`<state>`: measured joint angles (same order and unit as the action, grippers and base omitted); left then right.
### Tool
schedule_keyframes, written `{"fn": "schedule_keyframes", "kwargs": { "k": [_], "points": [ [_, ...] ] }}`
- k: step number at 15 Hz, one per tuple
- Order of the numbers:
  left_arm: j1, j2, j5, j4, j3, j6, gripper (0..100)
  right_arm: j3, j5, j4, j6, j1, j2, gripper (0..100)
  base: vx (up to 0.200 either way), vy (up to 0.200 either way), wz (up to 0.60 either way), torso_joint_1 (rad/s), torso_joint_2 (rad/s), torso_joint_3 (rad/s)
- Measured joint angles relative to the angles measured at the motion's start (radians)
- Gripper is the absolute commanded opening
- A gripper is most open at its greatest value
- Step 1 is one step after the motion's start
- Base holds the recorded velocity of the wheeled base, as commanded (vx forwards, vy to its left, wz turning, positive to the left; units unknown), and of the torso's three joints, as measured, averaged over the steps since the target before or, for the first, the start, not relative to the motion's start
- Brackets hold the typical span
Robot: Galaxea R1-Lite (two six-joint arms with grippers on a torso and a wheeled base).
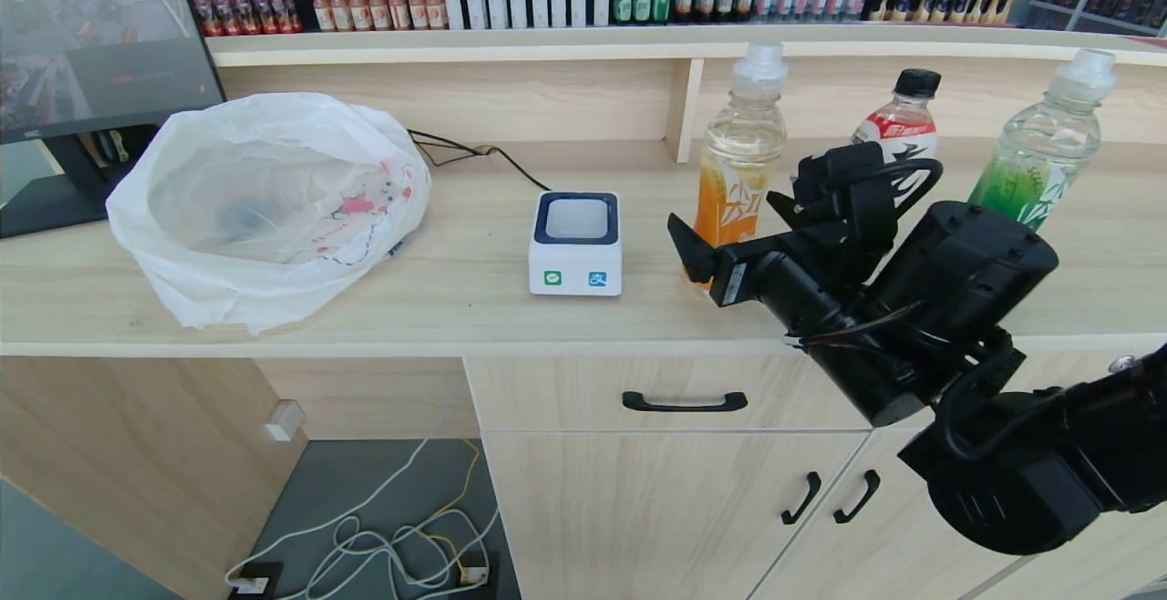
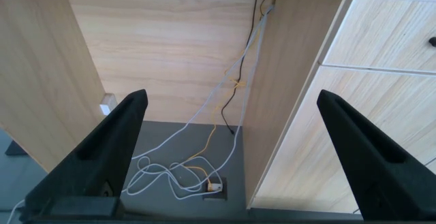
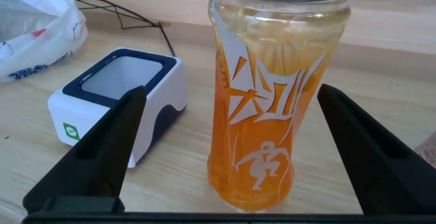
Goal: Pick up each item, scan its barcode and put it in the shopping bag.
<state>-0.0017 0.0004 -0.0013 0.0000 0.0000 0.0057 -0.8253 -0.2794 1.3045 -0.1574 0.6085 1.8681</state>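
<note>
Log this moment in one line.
right gripper: open, flanking orange bottle | left gripper: open, below counter | scanner: beside bottle | shopping bag: open, on counter

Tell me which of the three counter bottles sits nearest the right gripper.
The orange-drink bottle, leftmost of the three: it is framed by the open jaws of the right gripper. The red-label bottle and the green bottle stand farther right.

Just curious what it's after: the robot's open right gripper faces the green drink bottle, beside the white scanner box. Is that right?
No: the right wrist view shows the open right gripper facing the orange drink bottle, beside the white scanner box. The green drink bottle stands farther to the robot's right.
</note>
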Motion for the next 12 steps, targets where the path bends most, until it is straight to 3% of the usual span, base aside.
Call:
{"fn": "schedule_keyframes", "kwargs": {
  "k": [12],
  "points": [
    [0.0, 0.0, 0.0, 0.0, 0.0, 0.0, 100, -0.164, -0.066, -0.004, 0.027, -0.006, 0.1, 100, 0.0, 0.0, 0.0, 0.0, 0.0, 0.0]
  ]
}}
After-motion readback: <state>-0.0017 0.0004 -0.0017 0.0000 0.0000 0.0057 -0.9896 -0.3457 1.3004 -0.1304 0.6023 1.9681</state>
